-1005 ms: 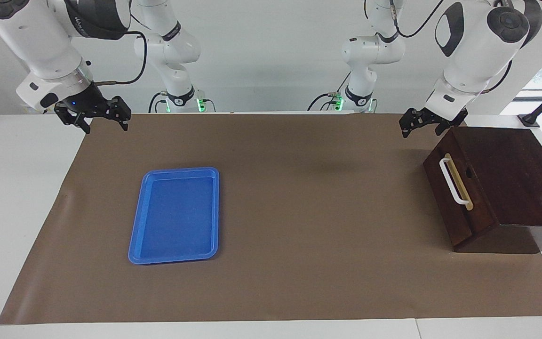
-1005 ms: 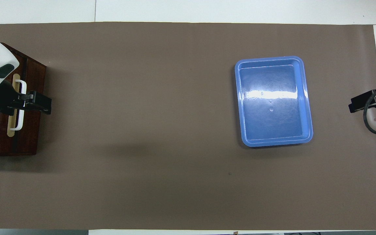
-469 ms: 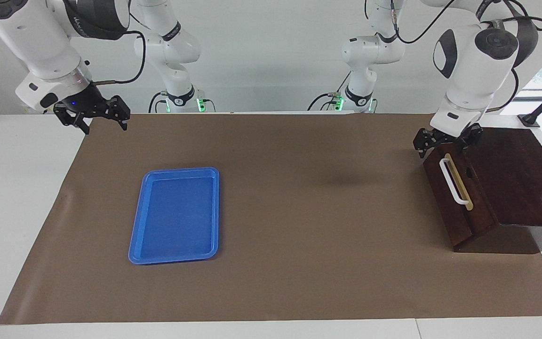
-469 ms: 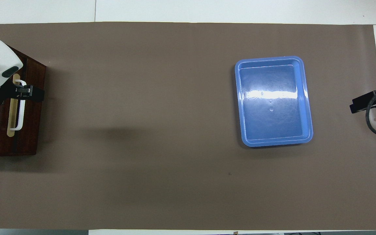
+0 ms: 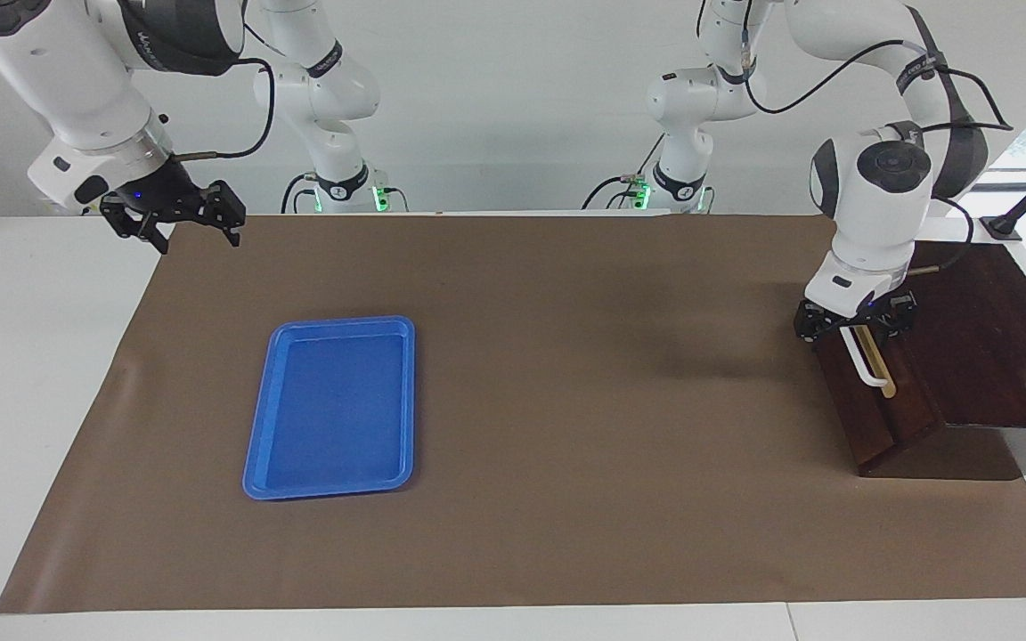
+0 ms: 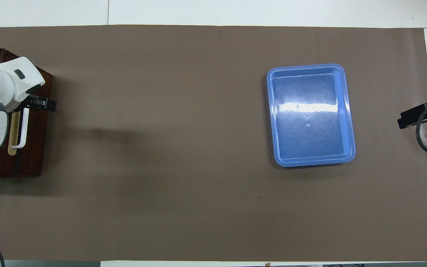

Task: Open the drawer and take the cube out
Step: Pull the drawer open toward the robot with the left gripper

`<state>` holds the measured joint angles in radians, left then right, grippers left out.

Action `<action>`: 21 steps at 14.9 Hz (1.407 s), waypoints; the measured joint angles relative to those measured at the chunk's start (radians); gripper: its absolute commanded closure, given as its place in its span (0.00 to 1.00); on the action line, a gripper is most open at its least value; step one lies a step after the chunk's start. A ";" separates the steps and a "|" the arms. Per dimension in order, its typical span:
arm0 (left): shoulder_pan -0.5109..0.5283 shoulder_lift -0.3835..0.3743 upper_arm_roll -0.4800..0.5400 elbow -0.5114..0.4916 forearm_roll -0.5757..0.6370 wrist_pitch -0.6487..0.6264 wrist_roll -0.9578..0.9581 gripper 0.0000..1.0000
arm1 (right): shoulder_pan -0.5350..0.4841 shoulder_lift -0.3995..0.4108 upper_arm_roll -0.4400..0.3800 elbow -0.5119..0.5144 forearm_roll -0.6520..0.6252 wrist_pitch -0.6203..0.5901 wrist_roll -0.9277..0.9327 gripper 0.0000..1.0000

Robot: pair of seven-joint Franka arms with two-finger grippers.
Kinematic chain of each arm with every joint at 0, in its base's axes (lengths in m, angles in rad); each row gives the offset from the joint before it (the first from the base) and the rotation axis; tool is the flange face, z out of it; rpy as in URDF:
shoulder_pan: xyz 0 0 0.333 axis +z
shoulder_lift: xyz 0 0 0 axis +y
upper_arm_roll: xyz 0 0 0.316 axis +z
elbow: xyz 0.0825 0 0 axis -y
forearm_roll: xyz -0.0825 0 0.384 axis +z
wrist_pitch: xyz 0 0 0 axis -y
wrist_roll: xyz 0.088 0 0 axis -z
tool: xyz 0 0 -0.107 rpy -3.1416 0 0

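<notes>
The drawer (image 5: 865, 418) is shut in the dark wooden box (image 5: 985, 338) at the left arm's end of the table. Its white bar handle (image 5: 870, 370) faces the table's middle. My left gripper (image 5: 853, 326) is down at the end of the handle farther from the robots, open, with a finger on each side of the bar. In the overhead view the left gripper (image 6: 32, 105) and arm cover that end of the handle (image 6: 23, 129). My right gripper (image 5: 176, 223) is open and empty, and waits above the mat's edge at the right arm's end. The cube is hidden.
A flat blue tray (image 5: 326, 323) lies empty on the brown mat (image 5: 566, 401) toward the right arm's end; it also shows in the overhead view (image 6: 306, 67). The mat covers most of the white table.
My left gripper has come down from above the box's corner to the handle's end farther from the robots. The drawer has stayed shut. The right arm has hardly moved.
</notes>
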<state>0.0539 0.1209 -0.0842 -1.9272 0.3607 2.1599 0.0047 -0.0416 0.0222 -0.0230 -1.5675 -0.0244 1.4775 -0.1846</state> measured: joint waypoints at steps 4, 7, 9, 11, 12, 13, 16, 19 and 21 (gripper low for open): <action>0.029 0.017 -0.006 -0.022 0.005 0.049 0.001 0.00 | 0.000 0.000 0.000 0.000 0.000 0.033 0.000 0.00; 0.023 0.016 -0.013 -0.046 0.007 0.072 -0.056 0.00 | 0.000 0.000 0.001 -0.001 0.000 0.033 0.000 0.00; 0.016 0.018 -0.013 -0.088 0.009 0.111 -0.086 0.00 | 0.001 0.000 0.001 -0.003 0.000 0.033 -0.001 0.00; 0.016 0.019 -0.008 -0.104 0.012 0.130 -0.089 0.00 | 0.003 0.000 0.002 -0.005 0.000 0.033 -0.013 0.00; 0.016 0.019 -0.009 -0.106 0.017 0.133 -0.089 0.00 | 0.005 0.000 0.002 -0.006 0.000 0.033 -0.026 0.00; 0.016 0.019 -0.010 -0.107 0.023 0.135 -0.090 0.00 | 0.006 0.000 0.002 -0.008 0.000 0.033 -0.041 0.00; -0.022 0.020 -0.013 -0.108 0.031 0.139 -0.115 0.00 | 0.006 -0.003 0.002 -0.017 0.000 0.039 -0.056 0.00; -0.131 0.021 -0.017 -0.107 0.032 0.127 -0.207 0.00 | 0.007 -0.008 0.002 -0.029 0.000 0.051 -0.065 0.00; -0.195 0.021 -0.020 -0.099 0.032 0.092 -0.262 0.00 | 0.008 -0.012 0.002 -0.038 0.000 0.052 -0.080 0.00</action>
<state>-0.1409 0.1414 -0.1044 -2.0265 0.3923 2.2523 -0.2569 -0.0339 0.0102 -0.0213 -1.6058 -0.0244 1.5297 -0.2645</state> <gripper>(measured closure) 0.000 0.000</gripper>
